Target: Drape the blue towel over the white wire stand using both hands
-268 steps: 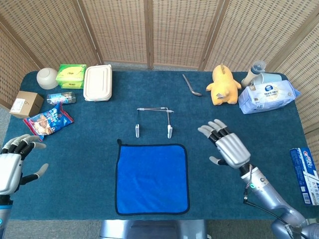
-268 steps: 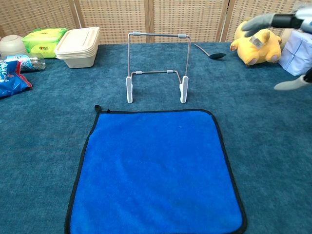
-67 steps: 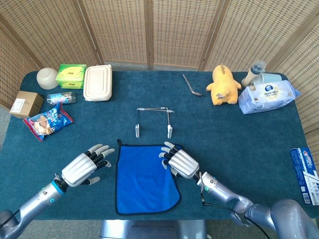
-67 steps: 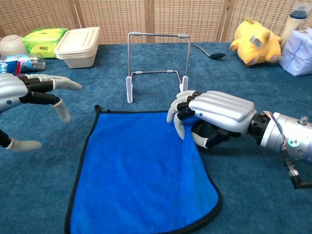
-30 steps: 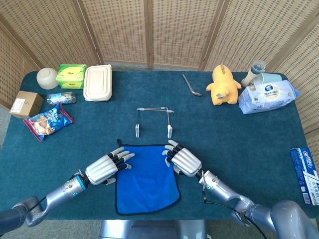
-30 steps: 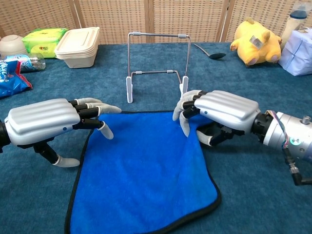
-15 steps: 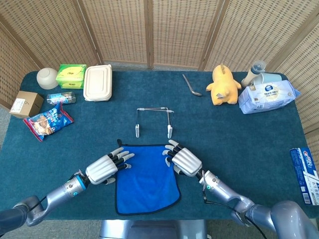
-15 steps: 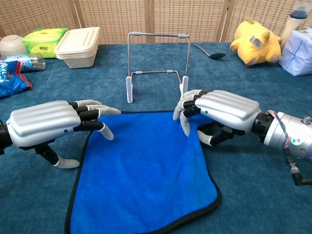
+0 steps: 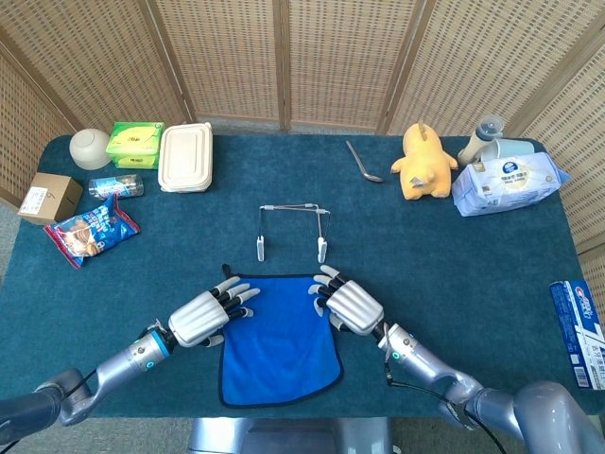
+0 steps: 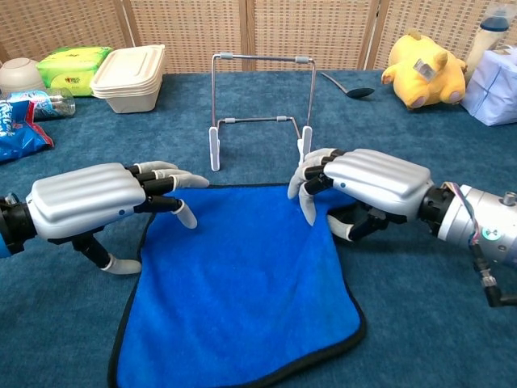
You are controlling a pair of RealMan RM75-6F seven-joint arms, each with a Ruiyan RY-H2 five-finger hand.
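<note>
The blue towel (image 9: pixel 281 350) (image 10: pixel 242 283) lies flat on the table's near middle, its far right corner pulled inward. My right hand (image 9: pixel 352 305) (image 10: pixel 363 184) grips that corner, fingers curled over it and thumb underneath. My left hand (image 9: pixel 203 317) (image 10: pixel 97 198) hovers at the towel's far left corner with fingers spread over the edge and thumb hanging beside it, holding nothing. The white wire stand (image 9: pixel 291 230) (image 10: pixel 260 113) stands upright and bare just beyond the towel, between the two hands.
At the back left are a white lunch box (image 9: pixel 185 144), a green pack (image 9: pixel 133 143) and a bowl (image 9: pixel 91 148). A snack bag (image 9: pixel 91 230) and cardboard box (image 9: pixel 49 197) lie left. Back right: spoon (image 9: pixel 363 163), yellow plush (image 9: pixel 423 161), wipes pack (image 9: pixel 509 184).
My left hand has moved well to the right and down, its fingers now over the towel's far left corner. The right hand has come down to the towel, partly closed, and pulled its far right corner inward.
</note>
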